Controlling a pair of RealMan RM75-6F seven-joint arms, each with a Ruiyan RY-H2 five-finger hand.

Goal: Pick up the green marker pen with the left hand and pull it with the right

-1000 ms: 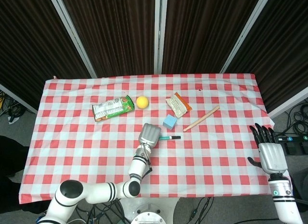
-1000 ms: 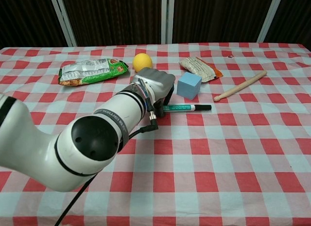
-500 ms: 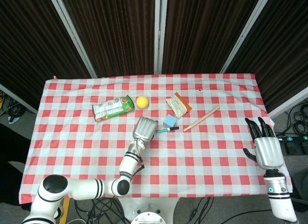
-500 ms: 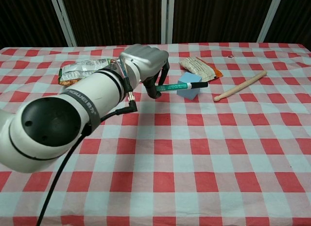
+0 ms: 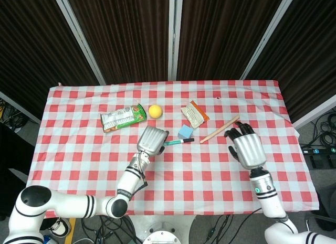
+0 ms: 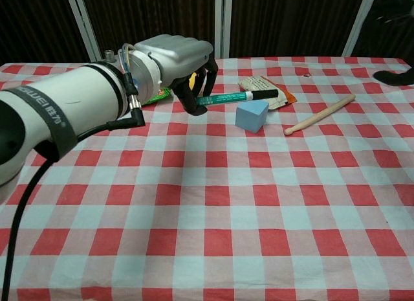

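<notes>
Lifted now: left robot hand [image 6: 173,60] has risen from the tabletop [image 6: 272,217] with the green marker pen [image 6: 236,97] pinched in its curled fingers, dark cap end pointing toward frame right, held level above the cloth at centre. Pickup looks done. Right robot hand [image 5: 247,148] has swung in from the right edge, fingers partly curled, holding nothing; well apart from the pen's free end. The pull looks like the remaining step.

Blue block [image 6: 252,114] sits just under the pen's cap end; could be nudged. Wooden stick [image 5: 219,129] lies between the right hand and the pen. Further back: orange-edged packet [image 5: 195,114], yellow ball [image 5: 155,111], green snack bag [image 5: 123,118].
</notes>
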